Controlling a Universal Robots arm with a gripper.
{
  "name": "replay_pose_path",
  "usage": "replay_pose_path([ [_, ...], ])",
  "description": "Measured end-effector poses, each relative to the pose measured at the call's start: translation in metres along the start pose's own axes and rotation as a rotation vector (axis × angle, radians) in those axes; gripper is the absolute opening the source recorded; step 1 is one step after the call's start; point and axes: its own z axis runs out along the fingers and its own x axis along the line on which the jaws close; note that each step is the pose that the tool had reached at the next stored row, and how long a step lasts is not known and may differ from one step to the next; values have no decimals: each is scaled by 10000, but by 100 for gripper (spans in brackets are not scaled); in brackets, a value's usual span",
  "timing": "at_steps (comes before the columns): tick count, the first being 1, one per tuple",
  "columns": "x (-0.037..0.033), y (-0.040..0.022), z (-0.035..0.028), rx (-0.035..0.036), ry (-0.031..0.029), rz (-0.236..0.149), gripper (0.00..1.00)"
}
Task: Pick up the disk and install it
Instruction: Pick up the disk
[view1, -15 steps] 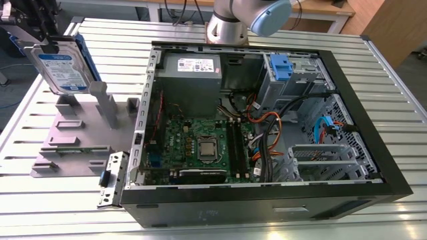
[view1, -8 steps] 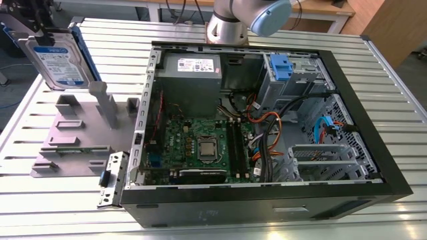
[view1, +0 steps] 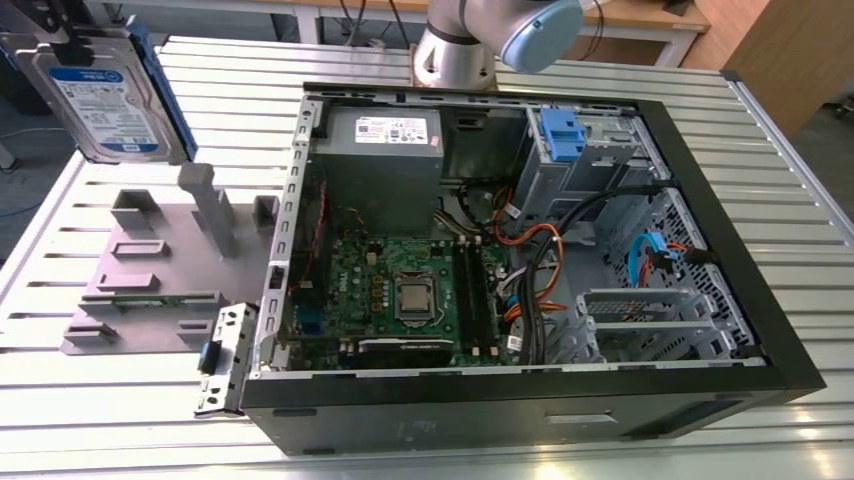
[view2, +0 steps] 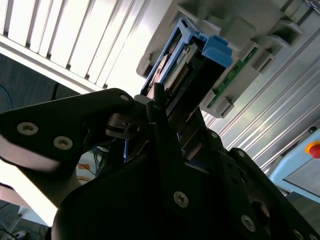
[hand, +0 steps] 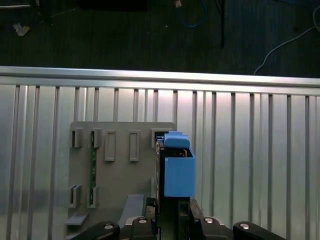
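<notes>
The slatted metal desk (view1: 120, 420) carries everything. The largest thing on it is the open computer case (view1: 534, 405), laid on its side so its inside faces up and can be reached from above.

In the case sit the grey power supply (view1: 380, 150), the green motherboard (view1: 400, 290) and a tangle of cables (view1: 534, 250). There is also a drive bay with a bare blue clip (view1: 561, 135), and a metal cage (view1: 654, 320) nearer the front.

To the exterior view's left of the case lies a grey slotted holder (view1: 147, 290). Its uprights and pockets look made to stand parts on edge, and a thin green board (hand: 92, 162) sits in one slot.

The disk (view1: 107, 100) is not in the case. It hangs upright in the air over the far end of the holder, clear of its slots and well apart from the drive bay. Its label faces the exterior view, and its blue end tab (hand: 178, 170) points sideways towards the case.

The tool (view2: 167, 112) is clamped on the disk, with its black fingers (view2: 161, 107) pressed against the carrier's flat sides. That grip leaves the tab end free — I judge this suits sliding it into a bay.
</notes>
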Motion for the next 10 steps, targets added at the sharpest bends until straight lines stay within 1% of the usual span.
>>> replay_pose_path([
  [10,-8,7,-221,0,0,-1,35],
])
